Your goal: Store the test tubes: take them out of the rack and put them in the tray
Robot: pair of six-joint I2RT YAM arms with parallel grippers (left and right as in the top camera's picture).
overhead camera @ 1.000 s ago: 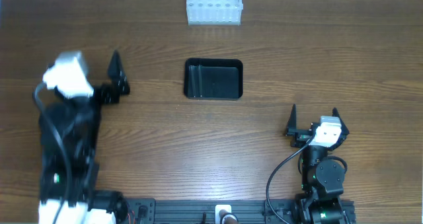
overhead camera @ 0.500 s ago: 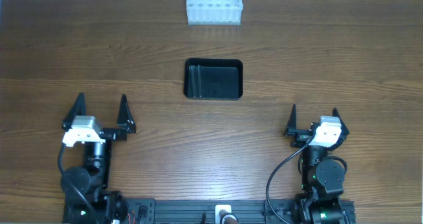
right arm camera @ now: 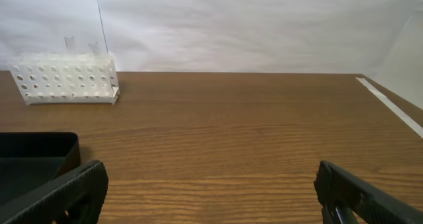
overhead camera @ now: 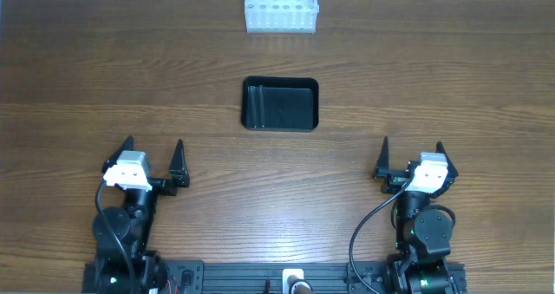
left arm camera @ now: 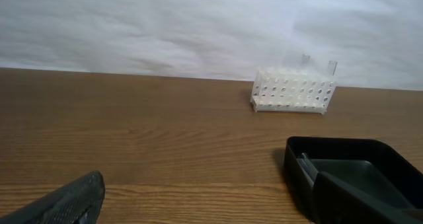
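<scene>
The left end effector [overhead camera: 153,147] is held raised near its arm base at the near left of the tabletop [overhead camera: 468,77]. Its fingers are spread wide and hold nothing. The right end effector [overhead camera: 412,147] sits at the near right, fingers also spread wide and empty. The black tray [overhead camera: 316,103] lies at the tabletop centre, beyond both end effectors and well apart from each. Clear glass shows along its left inner wall; the count cannot be determined. The white rack [overhead camera: 280,13] stands near the far edge, directly beyond the tray and apart from it. 2 test tubes [left arm camera: 332,67] stand upright in the rack, projecting above its top.
</scene>
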